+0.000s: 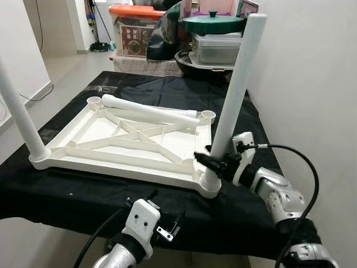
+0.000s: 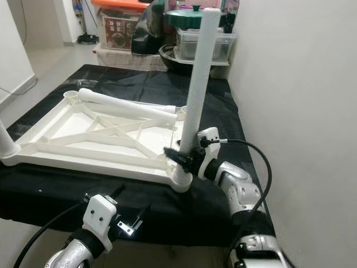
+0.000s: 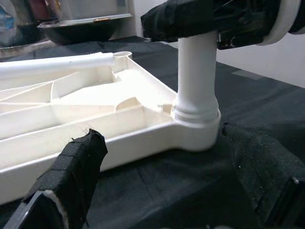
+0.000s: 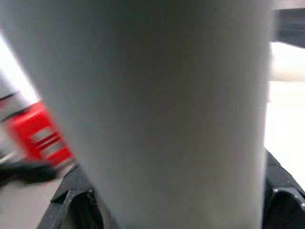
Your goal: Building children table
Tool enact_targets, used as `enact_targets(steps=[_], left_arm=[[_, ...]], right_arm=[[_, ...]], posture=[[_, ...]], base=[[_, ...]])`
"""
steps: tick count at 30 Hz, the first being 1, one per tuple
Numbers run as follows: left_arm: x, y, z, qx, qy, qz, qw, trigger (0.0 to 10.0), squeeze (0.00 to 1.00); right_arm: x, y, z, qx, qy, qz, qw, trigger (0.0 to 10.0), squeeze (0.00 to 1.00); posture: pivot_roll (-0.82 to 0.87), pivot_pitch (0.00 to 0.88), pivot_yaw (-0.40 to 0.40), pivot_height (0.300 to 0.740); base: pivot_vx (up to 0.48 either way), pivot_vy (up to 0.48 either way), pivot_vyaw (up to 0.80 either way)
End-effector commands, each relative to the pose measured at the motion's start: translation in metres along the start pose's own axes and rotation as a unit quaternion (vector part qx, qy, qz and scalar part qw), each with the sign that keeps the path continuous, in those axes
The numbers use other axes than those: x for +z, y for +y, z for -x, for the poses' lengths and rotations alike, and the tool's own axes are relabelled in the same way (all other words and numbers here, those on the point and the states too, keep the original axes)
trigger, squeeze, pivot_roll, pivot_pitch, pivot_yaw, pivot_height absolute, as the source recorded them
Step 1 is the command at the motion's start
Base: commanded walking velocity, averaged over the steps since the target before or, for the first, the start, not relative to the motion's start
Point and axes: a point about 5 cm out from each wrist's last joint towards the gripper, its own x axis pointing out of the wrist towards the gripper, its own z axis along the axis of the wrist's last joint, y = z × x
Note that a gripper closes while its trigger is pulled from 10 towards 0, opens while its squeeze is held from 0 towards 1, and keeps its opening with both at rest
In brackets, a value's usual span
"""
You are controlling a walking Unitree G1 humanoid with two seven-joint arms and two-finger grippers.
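Note:
A white plastic tabletop [image 1: 111, 151] lies upside down on a black cloth [image 1: 167, 84]. One white leg [image 1: 234, 95] stands upright in its near right corner socket [image 3: 195, 129]. My right gripper [image 1: 215, 163] is shut on this leg just above the socket, and the leg [image 4: 157, 114] looms close in the right wrist view. A second leg [image 1: 19, 117] stands at the near left corner. A third leg [image 1: 150, 111] lies loose across the far side. My left gripper [image 1: 164, 215] hangs open in front of the tabletop's near edge, its fingers [image 3: 81, 162] spread and facing the socket.
At the back stand an orange-lidded box [image 1: 134, 28], a green-lidded pot [image 1: 215, 22] and a clear box [image 1: 217, 49]. A white wall [image 1: 307, 84] runs close along the right. Floor [image 1: 67, 67] opens to the far left.

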Motion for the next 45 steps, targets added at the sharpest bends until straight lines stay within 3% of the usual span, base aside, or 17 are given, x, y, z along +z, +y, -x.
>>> enact_targets(steps=[1, 5, 6, 7, 8, 15, 19, 23, 26, 30, 33, 36, 38, 39, 40, 43, 45], left_arm=[[-0.003, -0.001, 0.000, -0.006, 0.003, 0.004, 1.000, 10.0, 0.00], [-0.002, -0.001, 0.000, -0.005, 0.002, 0.002, 1.000, 10.0, 0.00], [-0.002, -0.001, 0.000, -0.005, 0.002, 0.002, 1.000, 10.0, 0.00], [-0.002, -0.001, 0.000, -0.005, 0.002, 0.002, 1.000, 10.0, 0.00], [-0.002, -0.001, 0.001, -0.004, 0.002, 0.002, 1.000, 10.0, 0.00], [-0.002, -0.001, 0.001, -0.004, 0.003, 0.002, 1.000, 10.0, 0.00], [-0.002, -0.001, 0.002, -0.005, 0.005, 0.003, 1.000, 10.0, 0.00], [-0.002, -0.001, 0.002, -0.005, 0.006, 0.002, 1.000, 10.0, 0.00], [-0.003, -0.001, 0.001, -0.007, 0.007, 0.003, 1.000, 10.0, 0.00], [-0.003, -0.001, 0.001, -0.009, 0.009, 0.004, 1.000, 10.0, 0.00], [-0.003, -0.001, 0.001, -0.009, 0.009, 0.004, 1.000, 10.0, 0.00], [-0.003, -0.001, 0.001, -0.008, 0.009, 0.003, 1.000, 10.0, 0.00], [-0.003, -0.001, 0.001, -0.008, 0.009, 0.003, 1.000, 10.0, 0.00], [-0.003, -0.001, 0.001, -0.007, 0.009, 0.003, 1.000, 10.0, 0.00], [-0.003, -0.001, 0.001, -0.007, 0.009, 0.003, 1.000, 10.0, 0.00], [-0.003, -0.001, 0.001, -0.006, 0.009, 0.003, 1.000, 10.0, 0.00], [-0.003, -0.001, 0.000, -0.007, 0.009, 0.003, 1.000, 10.0, 0.00]], right_arm=[[-0.006, 0.010, -0.012, 0.069, 0.028, 0.007, 0.997, 10.0, 0.00], [-0.020, 0.017, -0.022, 0.117, 0.073, 0.032, 0.990, 10.0, 0.00], [-0.023, 0.018, -0.025, 0.121, 0.080, 0.037, 0.989, 4.8, 0.00], [-0.023, 0.018, -0.025, 0.121, 0.080, 0.037, 0.989, 4.8, 0.00], [-0.024, 0.019, -0.026, 0.128, 0.083, 0.037, 0.988, 0.2, 0.00], [-0.019, 0.009, -0.032, 0.042, 0.045, 0.037, 0.997, 0.0, 0.00], [-0.010, -0.023, -0.026, -0.201, -0.011, 0.032, 0.979, 0.0, 0.00], [-0.012, -0.039, -0.014, -0.346, -0.013, 0.030, 0.938, 0.0, 0.00], [-0.018, -0.049, 0.033, -0.623, -0.053, 0.017, 0.780, 0.0, 0.00], [-0.030, -0.028, 0.032, -0.675, -0.063, -0.025, 0.735, 0.0, 0.00], [-0.033, -0.022, 0.025, -0.671, -0.061, -0.034, 0.738, 0.0, 0.00], [-0.037, -0.016, 0.001, -0.639, -0.066, -0.054, 0.765, 10.0, 0.00], [-0.037, -0.015, -0.004, -0.625, -0.072, -0.056, 0.775, 10.0, 0.00], [-0.027, -0.017, -0.015, -0.571, -0.106, -0.041, 0.813, 10.0, 1.00], [-0.027, -0.017, -0.015, -0.571, -0.106, -0.041, 0.813, 10.0, 1.00], [-0.018, -0.018, -0.024, -0.504, -0.142, -0.064, 0.850, 10.0, 0.00], [-0.011, -0.012, -0.029, -0.349, -0.144, -0.097, 0.921, 10.0, 0.00]], posture=[[0.12, 0.000, -0.079, 0.740], [0.12, 0.000, -0.079, 0.740], [0.12, 0.000, -0.079, 0.740], [0.12, 0.000, -0.079, 0.740], [0.12, 0.000, -0.079, 0.740], [0.12, 0.000, -0.076, 0.740], [0.12, 0.000, -0.075, 0.740], [0.12, 0.000, -0.075, 0.740], [0.11, 0.000, -0.069, 0.740], [0.11, 0.000, -0.069, 0.740], [0.11, 0.000, -0.069, 0.740], [0.11, 0.000, -0.070, 0.740], [0.11, 0.000, -0.070, 0.740], [0.11, 0.000, -0.073, 0.740], [0.11, 0.000, -0.073, 0.740], [0.11, 0.000, -0.073, 0.740], [0.11, 0.000, -0.072, 0.740]], base=[[0.000, 0.000, 0.00], [0.000, 0.000, 0.00], [0.000, 0.000, 0.00], [0.000, 0.000, 0.00], [0.000, 0.000, 0.00], [0.000, 0.000, 0.00], [0.000, 0.000, 0.00], [0.000, 0.000, 0.00], [0.000, 0.000, 0.00], [0.000, 0.000, 0.00], [0.000, 0.000, 0.00], [0.000, 0.000, 0.00], [0.000, 0.000, 0.00], [0.000, 0.000, 0.00], [0.000, 0.000, 0.00], [0.000, 0.000, 0.00], [0.000, 0.000, 0.00]])
